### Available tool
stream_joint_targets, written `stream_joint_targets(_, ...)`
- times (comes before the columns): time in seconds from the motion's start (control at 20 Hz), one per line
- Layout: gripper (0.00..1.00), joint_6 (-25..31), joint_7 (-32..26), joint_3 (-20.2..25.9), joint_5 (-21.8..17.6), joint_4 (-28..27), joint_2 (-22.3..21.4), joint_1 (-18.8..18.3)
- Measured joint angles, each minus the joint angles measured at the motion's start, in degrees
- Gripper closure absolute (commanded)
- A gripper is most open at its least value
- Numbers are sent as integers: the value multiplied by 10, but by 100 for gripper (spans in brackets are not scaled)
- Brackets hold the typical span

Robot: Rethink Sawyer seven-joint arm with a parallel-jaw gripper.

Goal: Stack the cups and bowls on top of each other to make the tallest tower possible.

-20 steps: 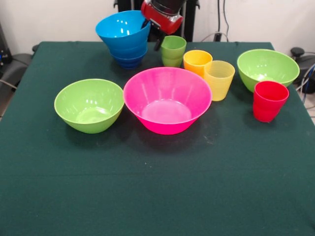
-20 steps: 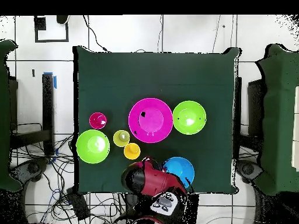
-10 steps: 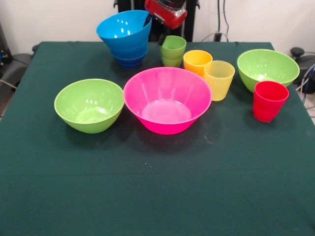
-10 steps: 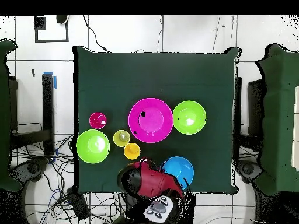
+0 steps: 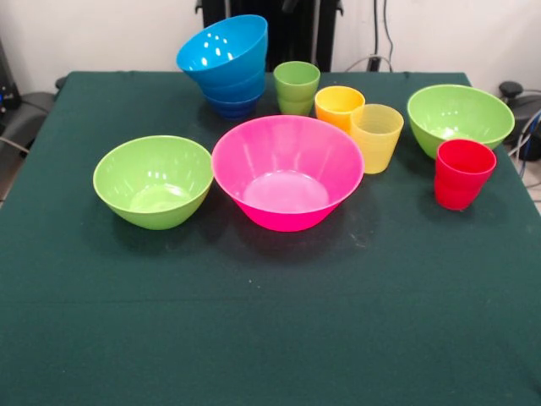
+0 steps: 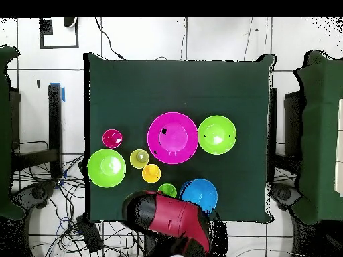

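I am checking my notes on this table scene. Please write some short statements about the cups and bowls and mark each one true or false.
1. The pink bowl is empty. True.
2. The red cup stands inside a green bowl. False: it stands on the table, in front of one.
3. The blue tower leans. True.
4. The orange cup lies on its side. False: it is upright.
5. The green cup stands beside the tower. True.

Bench (image 5: 270, 338), covered in dark green cloth. Tiled floor (image 6: 221, 40), pale with dark joints, around it. Cables (image 6: 67, 221), black, tangled on the floor near one bench corner. Blue tape (image 6: 63, 92) on floor.
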Motion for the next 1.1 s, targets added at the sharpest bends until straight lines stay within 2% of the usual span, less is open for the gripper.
stream_joint_targets(0.25,0,52,0,-12,-14,-17,-48,0)
stream_joint_targets(0.55,0,55,0,-15,-24,-32,-75,0)
stream_joint_targets(0.8,0,50,0,-8,-26,-50,-73,-7)
stream_joint_targets(1.05,0,-43,0,33,-43,-66,-49,-61)
stream_joint_targets(1.1,0,-99,0,48,-60,-73,-35,-81)
